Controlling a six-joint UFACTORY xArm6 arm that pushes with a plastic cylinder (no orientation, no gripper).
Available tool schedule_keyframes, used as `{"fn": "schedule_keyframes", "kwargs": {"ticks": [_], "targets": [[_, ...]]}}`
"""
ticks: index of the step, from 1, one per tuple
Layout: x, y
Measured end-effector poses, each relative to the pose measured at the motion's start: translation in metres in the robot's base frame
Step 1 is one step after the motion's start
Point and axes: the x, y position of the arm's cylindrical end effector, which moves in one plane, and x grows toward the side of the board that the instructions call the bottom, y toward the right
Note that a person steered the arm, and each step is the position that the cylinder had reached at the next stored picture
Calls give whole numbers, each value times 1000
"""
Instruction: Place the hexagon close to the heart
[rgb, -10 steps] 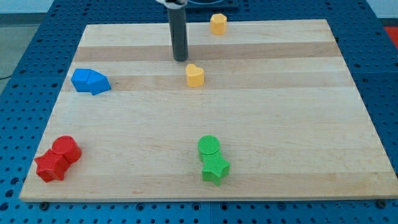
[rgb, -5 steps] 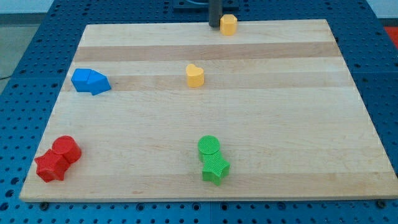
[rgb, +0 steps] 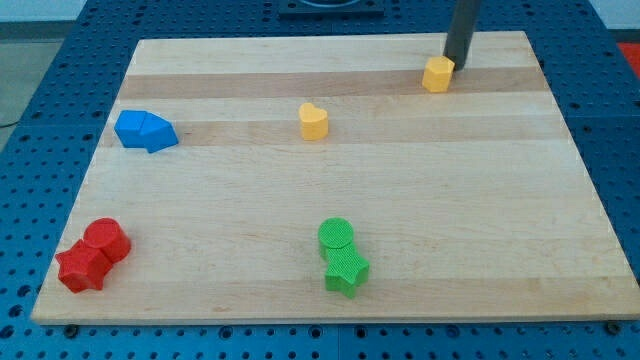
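The yellow hexagon (rgb: 437, 74) lies near the board's top edge, right of centre. The yellow heart (rgb: 313, 121) lies near the upper middle of the board, well to the left of and below the hexagon. My tip (rgb: 457, 63) is at the hexagon's upper right side, touching or nearly touching it. The dark rod rises from there out of the view's top.
Two blue blocks (rgb: 146, 131) sit together at the left. A red cylinder (rgb: 107, 240) and a red star (rgb: 81, 268) sit at the bottom left. A green cylinder (rgb: 336, 236) and a green star (rgb: 347, 271) sit at the bottom middle. The wooden board (rgb: 480, 200) lies on a blue perforated table.
My tip moved from the upper middle of the board to the top edge, then right. The hexagon moved right and slightly down. The heart stayed put.
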Motion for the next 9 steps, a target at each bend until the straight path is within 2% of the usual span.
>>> {"fn": "schedule_keyframes", "kwargs": {"ticks": [1,2,3,4,9], "targets": [[28,7],[29,-1],[-3,-4],[-11,-12],[69,-79]]}}
